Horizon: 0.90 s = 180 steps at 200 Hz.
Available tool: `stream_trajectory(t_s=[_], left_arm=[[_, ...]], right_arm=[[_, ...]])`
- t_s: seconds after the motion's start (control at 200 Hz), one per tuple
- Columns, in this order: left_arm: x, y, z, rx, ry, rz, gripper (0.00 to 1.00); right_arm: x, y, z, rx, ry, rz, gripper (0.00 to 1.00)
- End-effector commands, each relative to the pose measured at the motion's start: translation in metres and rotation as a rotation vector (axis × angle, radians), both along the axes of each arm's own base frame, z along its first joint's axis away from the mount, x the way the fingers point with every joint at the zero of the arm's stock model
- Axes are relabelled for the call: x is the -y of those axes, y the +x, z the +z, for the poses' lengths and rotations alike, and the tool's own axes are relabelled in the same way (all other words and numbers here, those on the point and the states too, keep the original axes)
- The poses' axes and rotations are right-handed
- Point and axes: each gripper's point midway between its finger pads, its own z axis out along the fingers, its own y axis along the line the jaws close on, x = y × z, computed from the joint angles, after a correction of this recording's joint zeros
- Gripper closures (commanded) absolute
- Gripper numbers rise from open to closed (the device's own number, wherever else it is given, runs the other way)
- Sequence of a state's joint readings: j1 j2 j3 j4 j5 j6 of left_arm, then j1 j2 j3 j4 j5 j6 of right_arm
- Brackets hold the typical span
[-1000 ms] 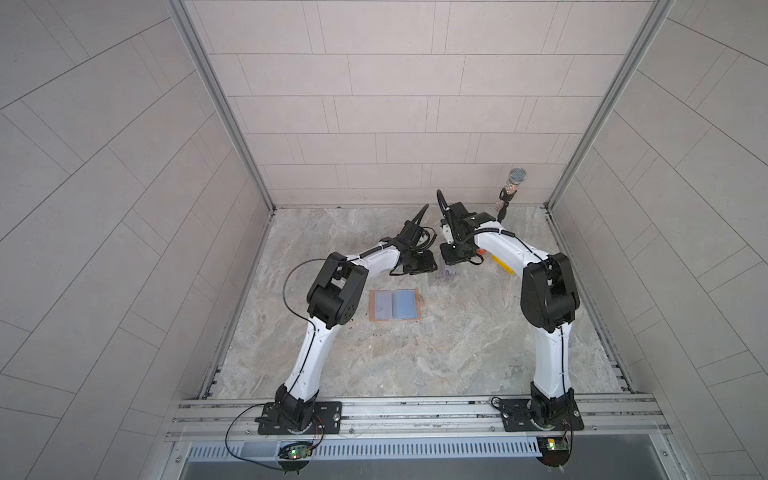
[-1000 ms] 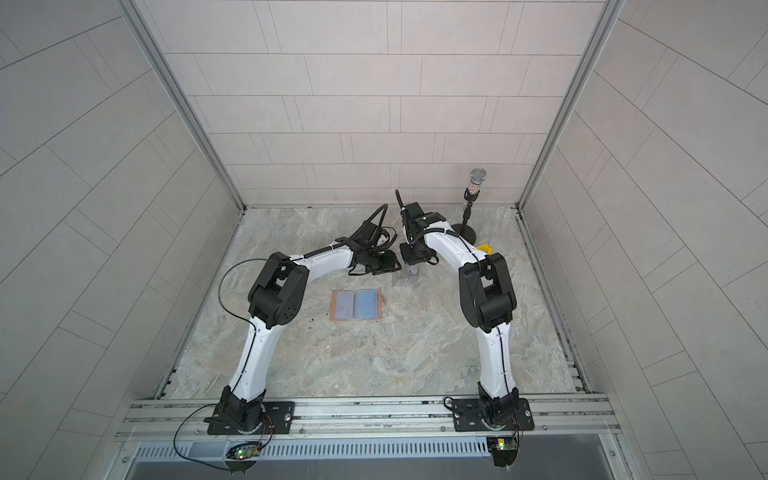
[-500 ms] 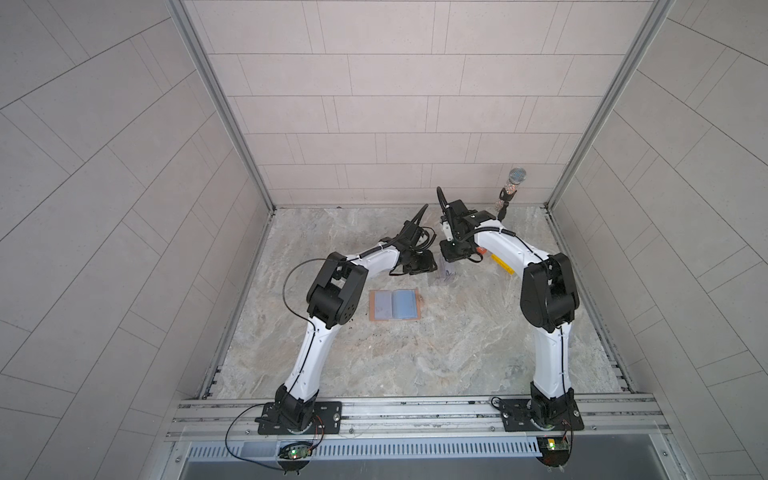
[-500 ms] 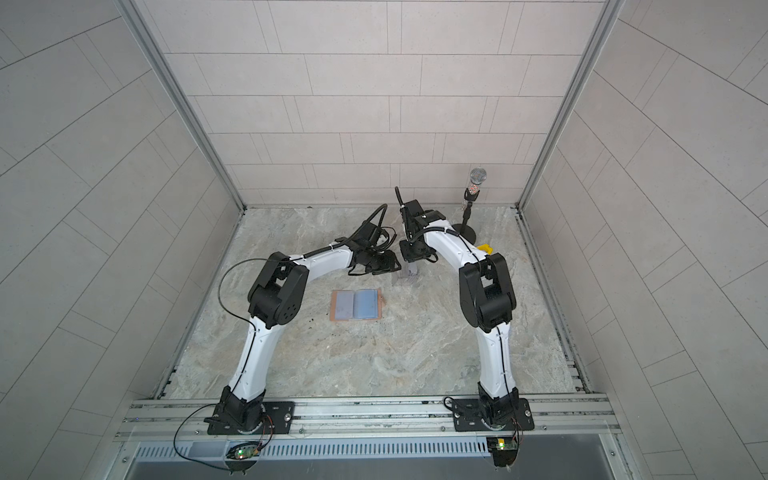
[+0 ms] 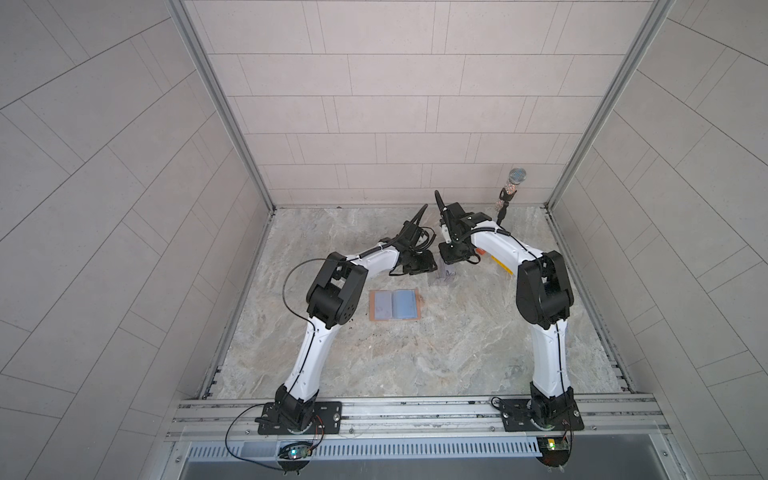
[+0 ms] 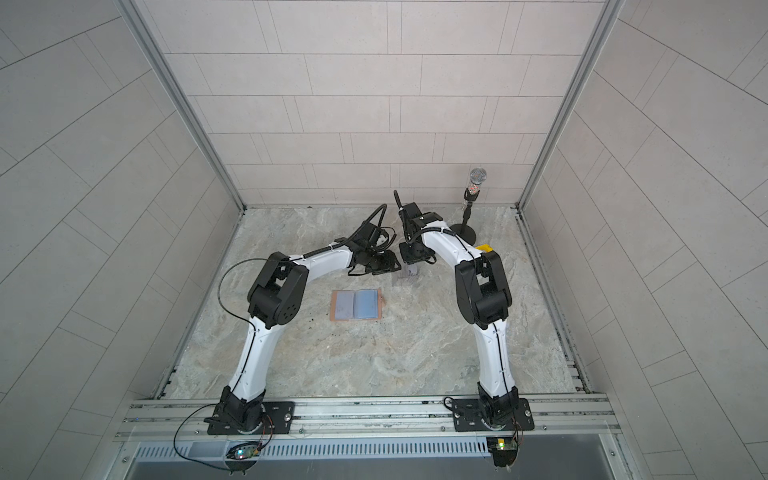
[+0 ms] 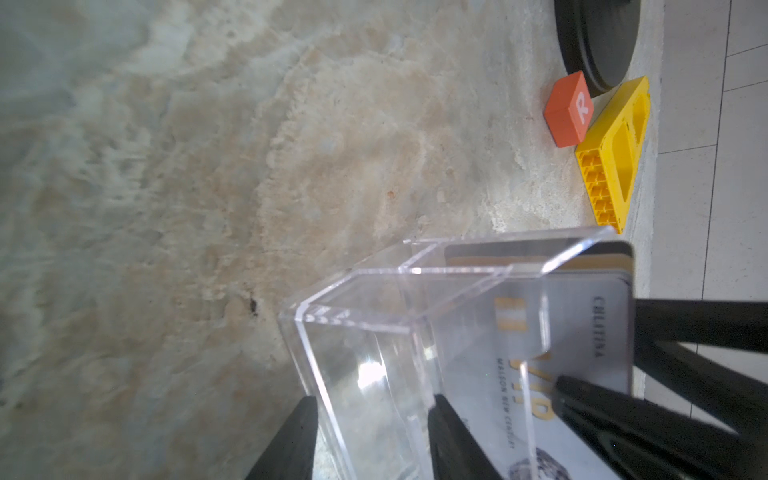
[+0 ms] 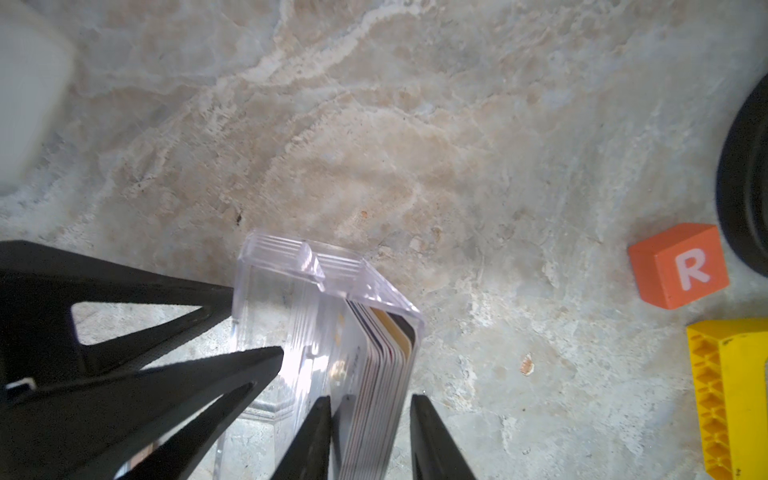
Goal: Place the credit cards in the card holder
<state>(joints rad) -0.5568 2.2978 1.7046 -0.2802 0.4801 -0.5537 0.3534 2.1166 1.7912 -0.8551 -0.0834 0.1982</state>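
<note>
In both top views the tan-pink card holder (image 5: pixel 372 307) (image 6: pixel 333 305) lies open flat mid-table, with a pale lilac card (image 5: pixel 383 304) on one half and a whitish-blue card (image 5: pixel 405 303) on the other. Behind it stands a clear plastic box (image 5: pixel 444 277) (image 7: pixel 374 332) with a stack of credit cards (image 8: pixel 382 374) upright inside; a silver card (image 7: pixel 582 332) faces outward. My left gripper (image 7: pixel 372 440) is shut on the box's empty front section. My right gripper (image 8: pixel 376 440) is open and straddles the card stack, with a gap on one side.
An orange cube marked R (image 8: pixel 679 266) (image 7: pixel 569 110) and a yellow plastic piece (image 8: pixel 727 399) (image 7: pixel 615 153) lie beyond the box. A microphone on a stand (image 5: pixel 513 187) with a round black base (image 7: pixel 598 37) is at the back right. Tiled walls enclose the table.
The right gripper's jaws have eased slightly apart around the cards. The right arm has shifted slightly to the left; the left arm, the box and the card holder stay where they were.
</note>
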Motion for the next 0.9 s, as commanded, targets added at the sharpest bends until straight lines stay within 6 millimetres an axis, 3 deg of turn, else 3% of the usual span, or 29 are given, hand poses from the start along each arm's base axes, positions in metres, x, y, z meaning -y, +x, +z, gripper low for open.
stream_trajectory(t_s=[0.0, 0.405, 0.896], left_arm=[[-0.029, -0.013, -0.03, -0.081, 0.108, 0.038, 0.53], [-0.033, -0.016, -0.035, -0.086, 0.114, 0.046, 0.53], [-0.037, -0.015, -0.037, -0.087, 0.118, 0.054, 0.54]], right_arm=[[0.001, -0.002, -0.012, -0.025, -0.019, -0.005, 0.65], [0.007, 0.0, -0.018, -0.022, -0.055, -0.025, 0.64], [0.025, 0.001, 0.014, 0.044, -0.131, -0.054, 0.66]])
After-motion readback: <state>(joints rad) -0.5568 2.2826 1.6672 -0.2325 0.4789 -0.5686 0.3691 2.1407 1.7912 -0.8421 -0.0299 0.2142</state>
